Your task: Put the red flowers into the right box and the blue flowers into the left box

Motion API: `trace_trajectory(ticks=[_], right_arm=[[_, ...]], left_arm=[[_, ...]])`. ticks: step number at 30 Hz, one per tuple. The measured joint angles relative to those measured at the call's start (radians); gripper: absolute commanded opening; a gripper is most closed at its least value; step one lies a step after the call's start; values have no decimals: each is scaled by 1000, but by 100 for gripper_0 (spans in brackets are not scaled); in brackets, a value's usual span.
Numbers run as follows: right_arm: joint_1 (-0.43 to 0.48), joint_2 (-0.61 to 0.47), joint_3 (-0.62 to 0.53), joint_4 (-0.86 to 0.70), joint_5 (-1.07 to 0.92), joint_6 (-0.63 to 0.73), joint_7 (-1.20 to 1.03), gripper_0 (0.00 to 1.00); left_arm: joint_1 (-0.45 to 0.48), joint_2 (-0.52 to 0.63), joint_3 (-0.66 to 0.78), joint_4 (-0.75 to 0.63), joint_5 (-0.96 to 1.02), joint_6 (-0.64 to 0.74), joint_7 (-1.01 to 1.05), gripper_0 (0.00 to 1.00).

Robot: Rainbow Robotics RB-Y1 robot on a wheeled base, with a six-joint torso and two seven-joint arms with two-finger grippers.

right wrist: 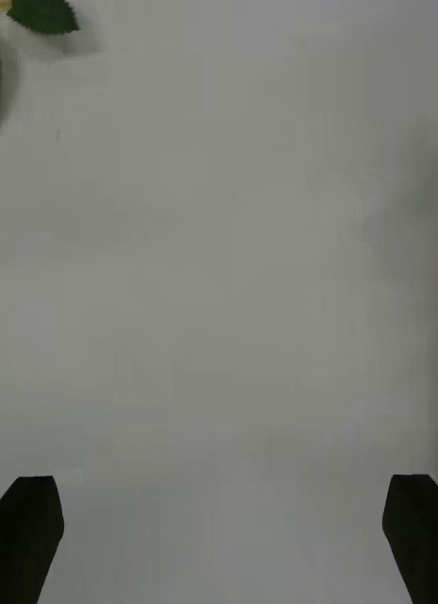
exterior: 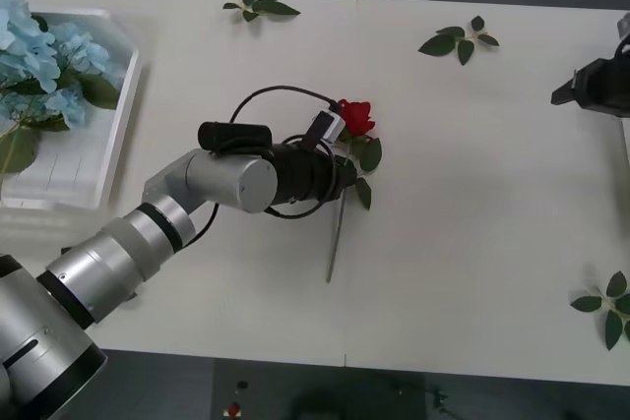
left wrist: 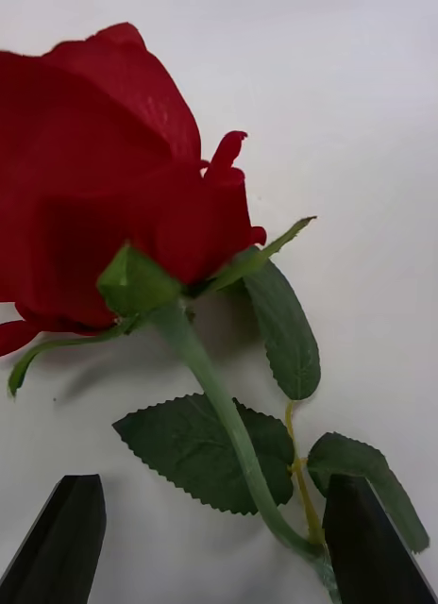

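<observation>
Nearest the robot, the left arm reached out over the white table (exterior: 472, 194), its gripper (exterior: 340, 159) lying over the middle of a single red rose (exterior: 356, 117). In the left wrist view the two black fingers (left wrist: 63, 538) stood apart, one on each side of the green stem (left wrist: 219, 406); the stem ran just beside the inner face of one finger, and whether it touched could not be told. Nothing was clamped. The bloom (left wrist: 96, 179) lay on the table ahead of the fingers, with serrated leaves (left wrist: 205, 453) spread under the stem. In the front view the stem's bare end pointed back toward the robot and the bloom away from it.

A loose leaf sprig (exterior: 608, 307) lay at the table's near right edge.

Farther out on the left, the left box (exterior: 116, 140) held the blue flowers (exterior: 39, 56), pale clusters bunched at its far end with their stems and a large leaf running back across the ribbed bottom.

The right gripper (exterior: 591, 86) hung at the right edge over bare table, its black fingers (right wrist: 30, 533) spread wide, holding nothing.

Along the far edge lay two more leaf sprigs, one left of centre (exterior: 260, 7) and one to the right (exterior: 459, 41).
</observation>
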Motion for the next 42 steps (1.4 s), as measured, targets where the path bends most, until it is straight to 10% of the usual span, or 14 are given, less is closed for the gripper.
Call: trace_trajectory(ticks=[5,18,42], right_arm=[[0,70,0,-61,112,46,-45,100],[0,135,0,-75,208,55,-53,100],[-1,170,-234,-141,-524,157,493,100]], left_arm=[[-13,-11,0,27,-3,0,0,0],[-11,7,0,-2,97,-61,4,0],[445,337,426,-875,683,-88,4,0]])
